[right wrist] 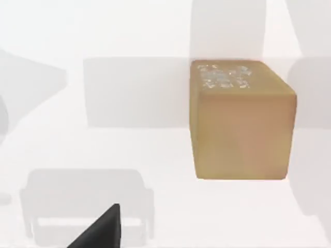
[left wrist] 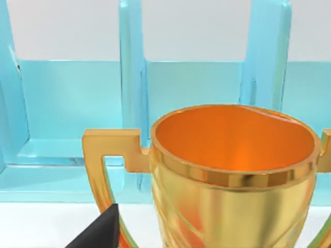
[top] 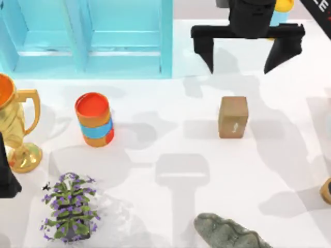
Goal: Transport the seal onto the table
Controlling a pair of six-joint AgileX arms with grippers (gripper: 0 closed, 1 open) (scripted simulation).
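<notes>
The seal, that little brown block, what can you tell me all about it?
The seal is a small tan-brown block with flat faces, looking like wood or card, with a small pale mark on one face. It rests on the white table, right of the middle, with nothing else touching it. The right pincer hangs open, apart from it.

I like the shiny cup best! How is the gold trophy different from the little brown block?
The gold trophy is shiny, rounded and open at the top, with a handle and a foot; the seal is a dull tan box with flat sides. The trophy is the bigger. It stands at the table's left edge; the seal sits right of centre. Both rest on the table, untouched.
</notes>
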